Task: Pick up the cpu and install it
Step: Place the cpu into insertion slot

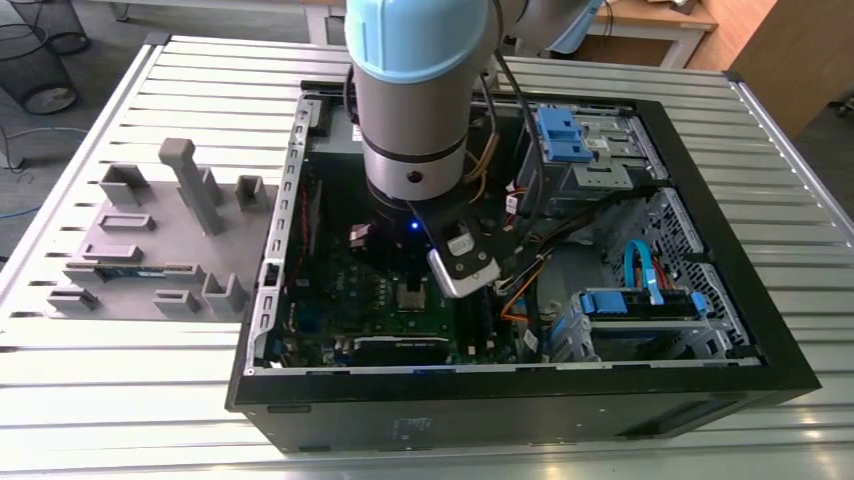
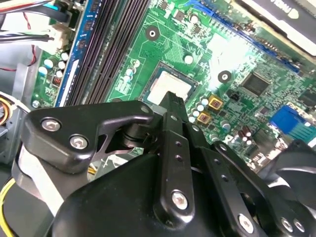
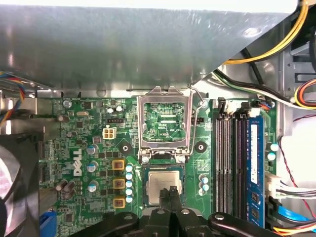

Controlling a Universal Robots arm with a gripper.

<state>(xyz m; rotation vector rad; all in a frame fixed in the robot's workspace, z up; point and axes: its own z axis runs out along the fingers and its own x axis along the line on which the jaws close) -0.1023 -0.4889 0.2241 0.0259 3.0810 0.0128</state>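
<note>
Cpu [image 3: 159, 183]: lying flat in the open socket on the green motherboard [image 3: 74, 143], hinged metal frame [image 3: 141, 123] raised just beside. Directly above its edge, gripper [image 3: 173, 190], fingers closed together, clasping nothing.

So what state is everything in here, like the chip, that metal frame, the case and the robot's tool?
Small square silver-topped cpu: lying flat in its socket, uncovered.
Hinged silver metal socket frame: swung open, off the cpu.
Black computer case: lying on its side, panel off.
Black tool: shut, tips at the cpu's edge.
</note>
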